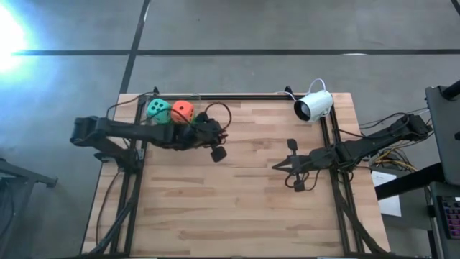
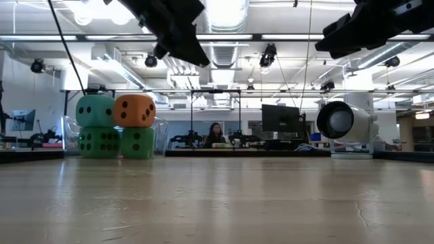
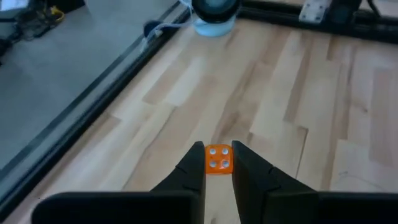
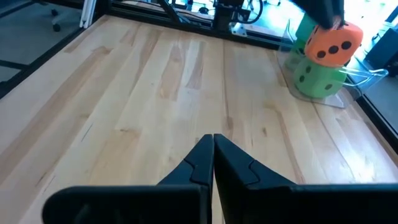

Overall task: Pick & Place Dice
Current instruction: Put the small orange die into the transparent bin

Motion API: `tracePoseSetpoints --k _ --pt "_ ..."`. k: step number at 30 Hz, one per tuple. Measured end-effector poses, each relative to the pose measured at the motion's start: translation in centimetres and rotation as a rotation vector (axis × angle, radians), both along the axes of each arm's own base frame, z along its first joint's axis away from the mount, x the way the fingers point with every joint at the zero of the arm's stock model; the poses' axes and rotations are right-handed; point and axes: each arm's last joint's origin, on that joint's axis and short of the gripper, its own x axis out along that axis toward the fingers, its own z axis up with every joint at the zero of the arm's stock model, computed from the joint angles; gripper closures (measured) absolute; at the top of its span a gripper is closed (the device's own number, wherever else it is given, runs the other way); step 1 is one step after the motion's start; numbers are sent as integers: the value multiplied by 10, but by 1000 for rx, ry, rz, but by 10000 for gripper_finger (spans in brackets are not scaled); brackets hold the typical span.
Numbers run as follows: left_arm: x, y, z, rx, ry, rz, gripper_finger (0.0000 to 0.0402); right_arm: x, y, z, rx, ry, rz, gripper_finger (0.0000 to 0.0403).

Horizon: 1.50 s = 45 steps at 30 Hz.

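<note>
**Progress.** Four large dice are stacked at the far left corner of the table [image 1: 237,194]. Two green dice [image 2: 99,141] sit at the bottom, with a teal die [image 2: 95,110] and an orange die [image 2: 134,110] on top of them. In my judgement these are already placed.

One item appears outstanding. The left gripper [image 3: 217,149] is closed on a small die [image 3: 218,160], orange with pale pips, pinched between its fingertips. The gripper hangs above the table just right of the stack, so this die is carried and not yet set down. Its destination cannot be told.

The right gripper [image 4: 213,138] waits at mid-right of the table with its fingers pressed together and nothing between them.

**Orientation.** All the dice are cubes, so none has a long axis.
- The small die shows a four-pip face to the left wrist camera, and its sides lie square to the fingers.
- In the low view the stacked dice sit roughly square.
- In the right wrist view the orange die looks slightly tilted.
</note>
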Motion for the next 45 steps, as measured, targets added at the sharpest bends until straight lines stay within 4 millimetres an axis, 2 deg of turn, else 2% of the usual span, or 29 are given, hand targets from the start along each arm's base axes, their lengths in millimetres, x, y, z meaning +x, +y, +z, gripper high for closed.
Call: tracePoseSetpoints --k 4,12,21,28,35,45 --pt "-10 1 12 18 -25 24 353 0 0 -1 2 3 -2 394" --pt "-19 4 19 58 -16 82 351 0 0 -2 2 4 -2 394" --pt "-43 18 38 115 -28 202 351 0 0 -2 4 1 -2 394" --pt "-66 46 47 135 4 348 351 0 0 -2 4 0 -2 394" --pt "-88 80 42 93 80 525 351 0 0 0 8 -12 -2 394" --pt "-122 130 33 -92 103 739 351 0 0 0 8 -12 -1 394"
